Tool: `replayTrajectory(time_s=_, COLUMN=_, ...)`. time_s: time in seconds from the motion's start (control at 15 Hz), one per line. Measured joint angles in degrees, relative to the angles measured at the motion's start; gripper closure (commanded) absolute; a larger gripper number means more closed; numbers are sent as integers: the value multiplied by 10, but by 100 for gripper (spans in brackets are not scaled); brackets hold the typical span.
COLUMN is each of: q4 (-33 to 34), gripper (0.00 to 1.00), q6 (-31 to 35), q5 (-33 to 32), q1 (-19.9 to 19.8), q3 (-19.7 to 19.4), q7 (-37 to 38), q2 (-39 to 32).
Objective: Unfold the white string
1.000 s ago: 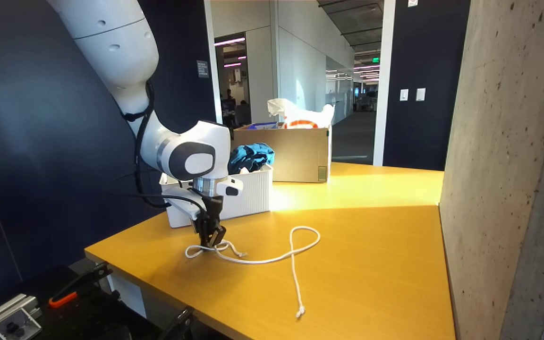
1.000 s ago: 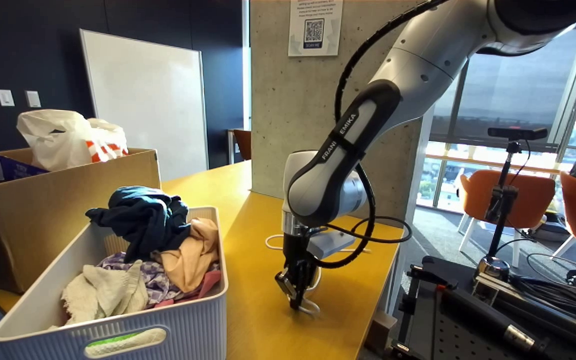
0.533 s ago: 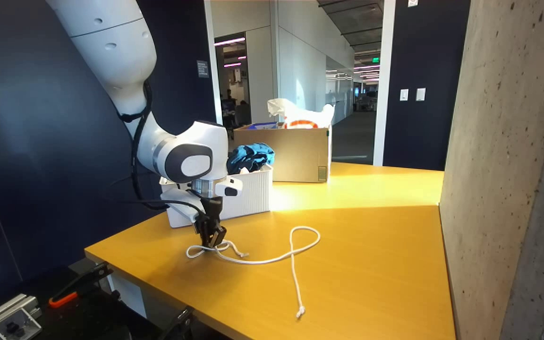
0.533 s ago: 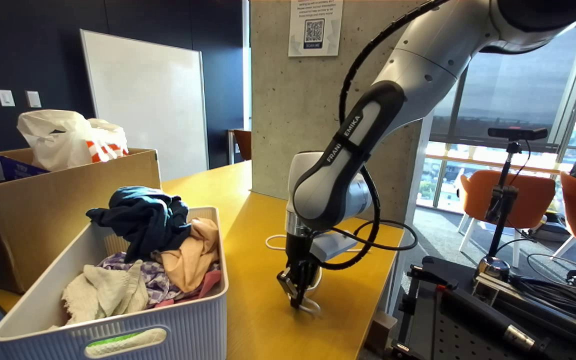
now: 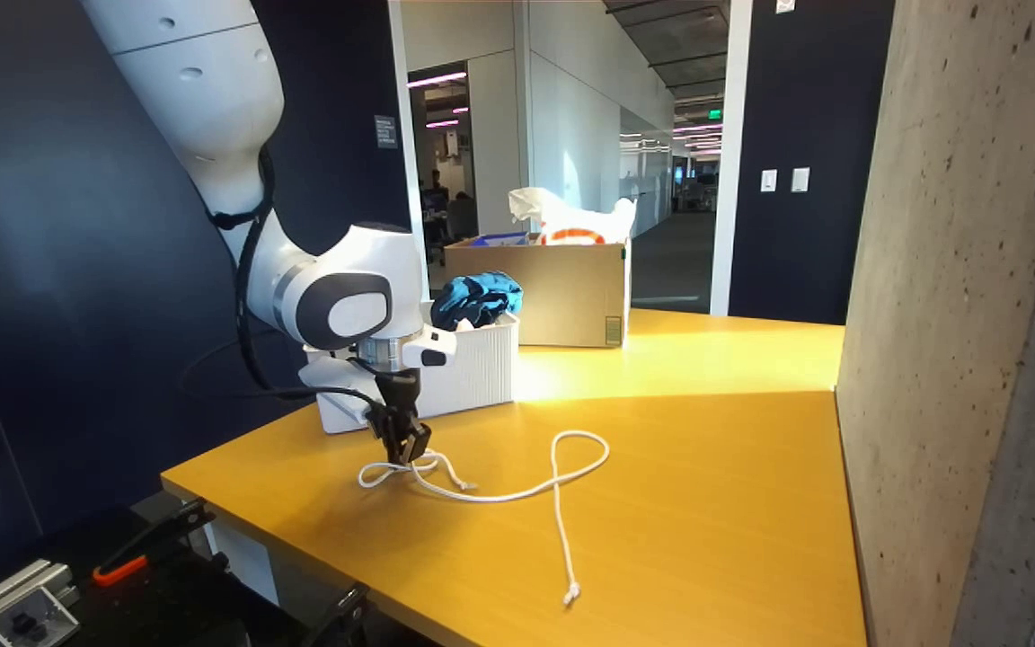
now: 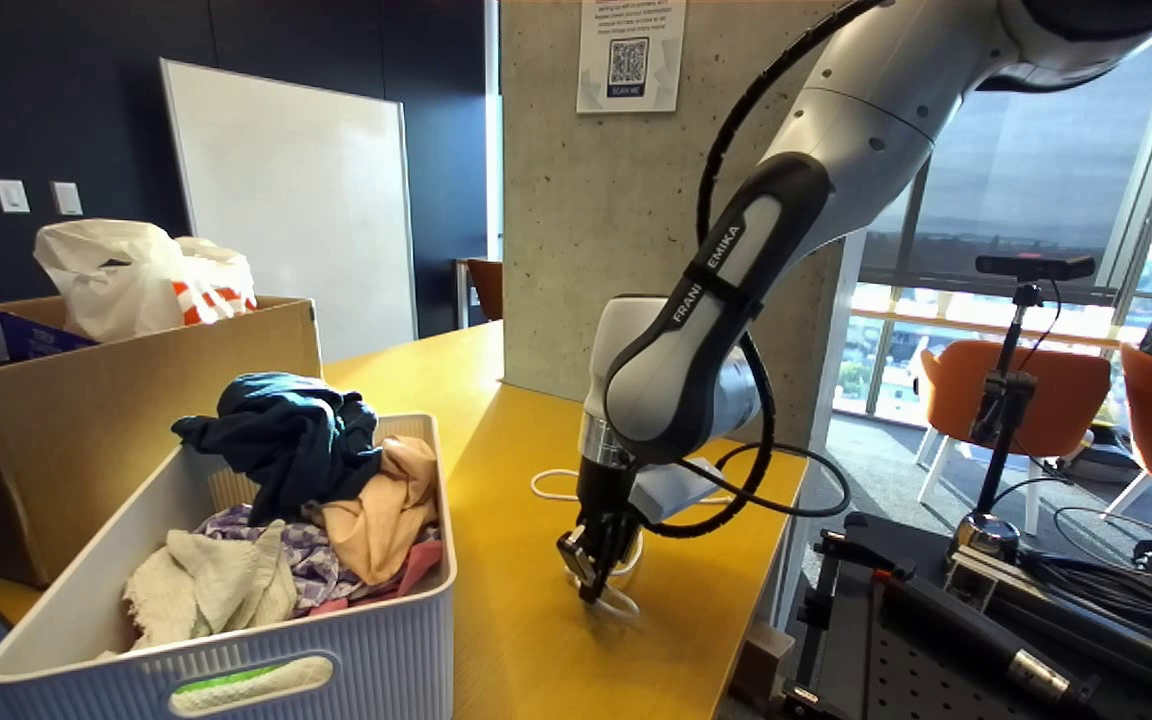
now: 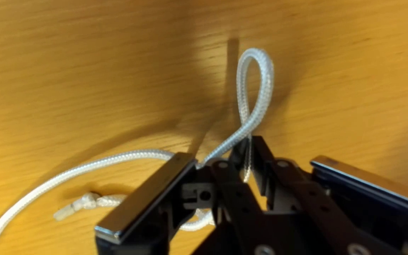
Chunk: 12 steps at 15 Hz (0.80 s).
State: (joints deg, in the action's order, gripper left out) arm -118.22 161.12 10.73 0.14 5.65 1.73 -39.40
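1. Well apart from the white bin (image 5: 473,368), a concrete wall (image 5: 967,270) is bordering the yellow table (image 5: 715,503).
2. Just behind the white bin in an exterior view, a cardboard box (image 5: 562,292) is standing, white plastic bags (image 6: 126,285) rising from it.
3. Inside the white bin, dark blue cloth (image 6: 301,450) is topping a heap of other crumpled cloths (image 6: 381,520).
4. Near the white bin, the gripper (image 7: 248,147) is pointing down, its jaws clenching a strand of the white string (image 5: 499,500).
5. Nearer the white bin, the white string is forming a small loop beside the gripper, with one knotted end lying close by.
6. Farther from the white bin, the white string is running across the table, crossing itself in a wider loop and ending in another knot.
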Motion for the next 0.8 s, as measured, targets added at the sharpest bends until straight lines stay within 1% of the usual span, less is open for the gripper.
replayTrajectory(time_s=0.13, q4=5, gripper=98, q6=2, q5=-1, q1=0, q3=4, q7=-5, q2=0)
replayTrajectory(time_s=0.27, q4=11, gripper=98, q6=1, q5=-2, q1=-3, q3=13, q7=-29, q2=-1)
replayTrajectory(time_s=0.4, q4=13, gripper=98, q6=0, q5=-2, q1=-19, q3=34, q7=-65, q2=-1)
replayTrajectory(time_s=0.47, q4=13, gripper=98, q6=0, q5=-1, q1=-34, q3=50, q7=-88, q2=-1)
replayTrajectory(time_s=0.6, q4=10, gripper=98, q6=-5, q5=6, q1=-82, q3=95, q7=-142, q2=-1)
replayTrajectory(time_s=0.67, q4=9, gripper=98, q6=-13, q5=15, q1=-112, q3=122, q7=-174, q2=-1)
replayTrajectory(time_s=0.8, q4=8, gripper=98, q6=-53, q5=44, q1=-183, q3=178, q7=-250, q2=-1)
